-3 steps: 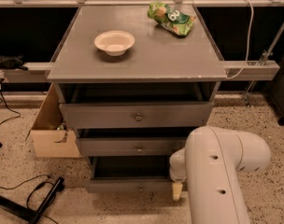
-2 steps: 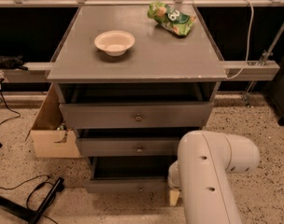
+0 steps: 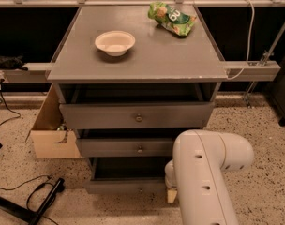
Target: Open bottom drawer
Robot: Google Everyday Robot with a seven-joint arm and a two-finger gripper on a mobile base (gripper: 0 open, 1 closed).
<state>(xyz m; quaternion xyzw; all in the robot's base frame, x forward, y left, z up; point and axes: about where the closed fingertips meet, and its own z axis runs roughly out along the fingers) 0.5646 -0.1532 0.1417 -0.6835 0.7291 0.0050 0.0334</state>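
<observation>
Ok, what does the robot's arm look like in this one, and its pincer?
The arm is a thick, rounded, off-white casing with a bulbous joint and a few small dark round holes down its side; no cables or markings show. The pincer is mostly hidden behind it: only a small tan piece shows, by the right end of the bottom drawer.

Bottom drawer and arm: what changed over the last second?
The arm shifted slightly left. Its gripper, mostly hidden behind it, sits at the right end of the bottom drawer. The drawer stands pulled out about as before. Bowl, snack bag and cardboard box unmoved.
</observation>
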